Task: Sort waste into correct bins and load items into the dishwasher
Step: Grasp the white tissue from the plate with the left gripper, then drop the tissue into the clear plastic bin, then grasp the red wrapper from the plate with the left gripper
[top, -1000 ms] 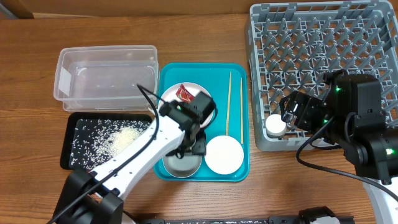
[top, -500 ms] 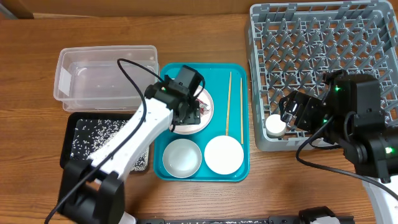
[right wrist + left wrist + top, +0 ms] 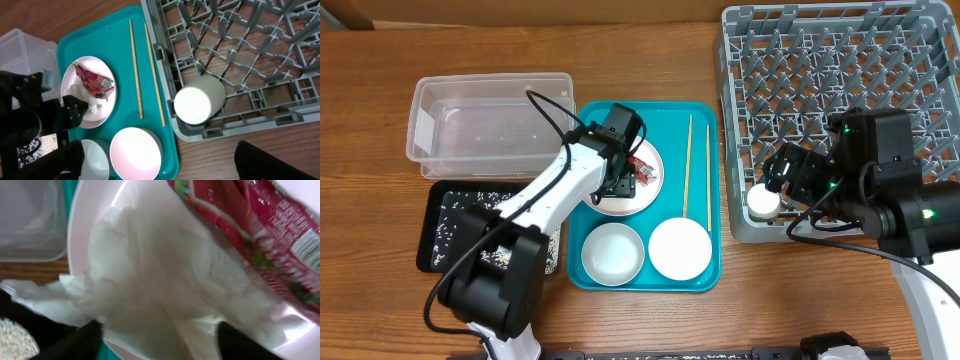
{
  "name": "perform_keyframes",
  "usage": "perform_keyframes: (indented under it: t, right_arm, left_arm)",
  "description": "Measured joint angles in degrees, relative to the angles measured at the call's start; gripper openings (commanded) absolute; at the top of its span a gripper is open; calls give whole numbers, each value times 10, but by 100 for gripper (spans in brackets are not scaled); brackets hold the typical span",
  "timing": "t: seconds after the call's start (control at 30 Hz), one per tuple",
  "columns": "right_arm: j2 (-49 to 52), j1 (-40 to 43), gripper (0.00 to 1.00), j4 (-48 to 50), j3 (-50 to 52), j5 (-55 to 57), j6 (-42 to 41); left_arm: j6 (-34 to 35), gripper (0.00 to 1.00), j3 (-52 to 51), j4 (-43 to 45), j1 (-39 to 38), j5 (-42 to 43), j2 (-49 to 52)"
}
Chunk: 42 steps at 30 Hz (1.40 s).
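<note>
We are observing the left gripper (image 3: 623,178) positioned over the plate (image 3: 645,195) on the teal tray (image 3: 670,125), just beside the red wrapper (image 3: 642,167). Two chopsticks (image 3: 687,170) are lying alongside, with a grey bowl (image 3: 613,252) and a pink bowl (image 3: 680,248) sitting nearer the front edge. Rice (image 3: 450,215) is lying in the black tray (image 3: 423,240), and the clear tub (image 3: 490,125) is standing behind it. The right gripper (image 3: 782,185) is hanging just beside a white cup (image 3: 764,203) in the rack (image 3: 840,60).

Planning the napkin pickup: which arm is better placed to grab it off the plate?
Left. The left pincer hangs open over the napkin on the plate; the right pincer sits off by the dish rack.
</note>
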<state>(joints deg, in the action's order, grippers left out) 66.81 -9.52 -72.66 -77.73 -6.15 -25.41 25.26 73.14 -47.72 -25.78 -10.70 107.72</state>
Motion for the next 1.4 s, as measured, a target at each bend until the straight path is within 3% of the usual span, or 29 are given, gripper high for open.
perform_keyframes:
  t: [0.03, 0.07, 0.1, 0.33, 0.53, 0.77, 0.9, 0.93, 1.13, 1.2, 1.3, 1.4]
  right_arm:
    - [0, 0, 96, -1, 0, 0, 0]
    - [0, 0, 96, -2, 0, 0, 0]
    - [0, 0, 96, -3, 0, 0, 0]
    - [0, 0, 96, -5, 0, 0, 0]
    - [0, 0, 96, -5, 0, 0, 0]
    - [0, 0, 97, -7, 0, 0, 0]
    - [0, 0, 97, -9, 0, 0, 0]
    - [0, 0, 97, -9, 0, 0, 0]
    - [0, 0, 97, -8, 0, 0, 0]
    - [0, 0, 97, -8, 0, 0, 0]
    - [0, 0, 97, -9, 0, 0, 0]
    - [0, 0, 97, -9, 0, 0, 0]
  left_arm:
    - [-2, 38, 0, 0, 0, 1, 5]
    - [-4, 11, 0, -2, 0, 1, 9]
    - [-4, 4, 0, -4, 0, 2, 12]
    - [-6, 4, 12, -85, 0, 2, 15]
    - [-2, 4, 123, -201, 20, 2, -3]
    - [-2, 4, 205, -154, 121, -33, -92]
    - [-7, 44, 210, -118, 196, -38, -83]
    - [-12, 49, 210, -113, 210, -31, -76]
    - [-46, 54, 206, -110, 204, 41, -53]
    - [-57, 56, 206, -113, 169, 51, -53]
    - [-66, 70, 201, -111, 93, 46, -53]
    - [-51, 70, 185, -93, 25, 26, -45]
